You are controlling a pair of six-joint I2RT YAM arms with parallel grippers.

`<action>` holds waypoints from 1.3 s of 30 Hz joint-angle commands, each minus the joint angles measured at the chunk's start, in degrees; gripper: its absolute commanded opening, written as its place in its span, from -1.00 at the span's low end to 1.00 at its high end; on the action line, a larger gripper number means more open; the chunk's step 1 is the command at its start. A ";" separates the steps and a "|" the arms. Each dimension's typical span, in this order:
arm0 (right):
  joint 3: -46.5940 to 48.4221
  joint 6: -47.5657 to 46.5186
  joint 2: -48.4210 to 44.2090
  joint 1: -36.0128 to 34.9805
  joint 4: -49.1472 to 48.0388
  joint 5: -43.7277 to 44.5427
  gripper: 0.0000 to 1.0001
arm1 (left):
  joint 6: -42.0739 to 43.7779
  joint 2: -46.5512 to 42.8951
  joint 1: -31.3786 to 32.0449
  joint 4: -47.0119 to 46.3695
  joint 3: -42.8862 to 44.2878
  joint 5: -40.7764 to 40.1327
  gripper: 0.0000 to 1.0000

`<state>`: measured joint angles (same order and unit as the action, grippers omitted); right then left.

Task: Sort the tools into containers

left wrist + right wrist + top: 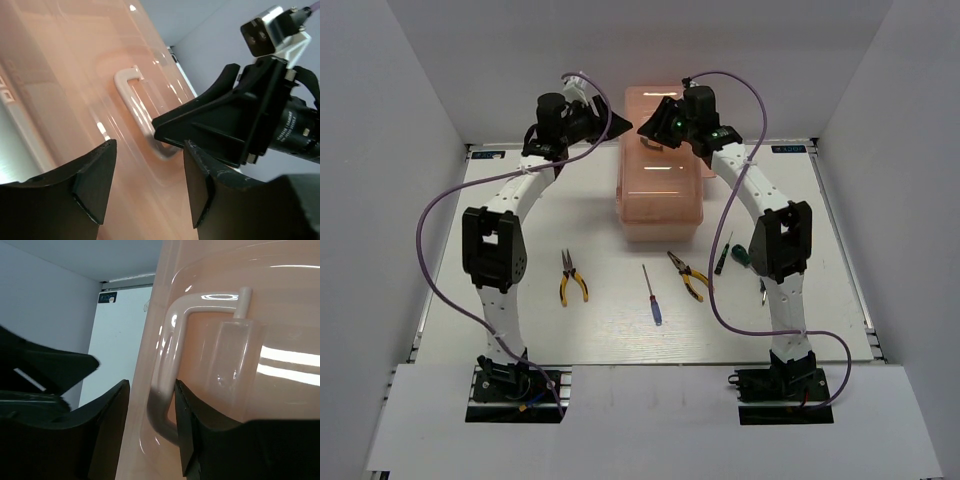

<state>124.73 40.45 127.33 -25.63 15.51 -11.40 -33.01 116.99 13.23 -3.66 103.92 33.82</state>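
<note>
At far centre of the surface (610, 340) sat the peach toolbox (660, 200), lid shut. Step in hand, judged: opening it before any sorting. Right end effector (151, 390) straddled the lid handle (167, 380), jaws closed around it. Left end effector (150, 165) hovered just beside, jaws apart, holding nothing. Next move likely needs right to hold on, then let go. Yellow pliers (572, 278), second pair (687, 274), blue screwdriver (651, 297) and green screwdrivers (740, 255) lay nearer the arm bases, well apart from both end effectors.
</note>
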 commanded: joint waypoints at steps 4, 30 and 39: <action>1.05 2.35 -2.17 -0.65 -3.99 -5.12 -0.07 | -5.74 3.84 -0.05 -1.09 9.17 4.23 0.40; -0.27 2.80 -1.91 0.14 -5.14 -7.41 -0.09 | -16.29 20.64 -0.58 9.98 27.73 15.30 0.48; -0.89 2.53 -2.00 0.13 -5.66 -8.20 -0.09 | -16.81 22.05 -0.58 12.80 29.24 16.44 0.48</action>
<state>123.83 41.80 127.33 -24.45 13.91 -15.33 -49.23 138.41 12.12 5.63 132.07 47.86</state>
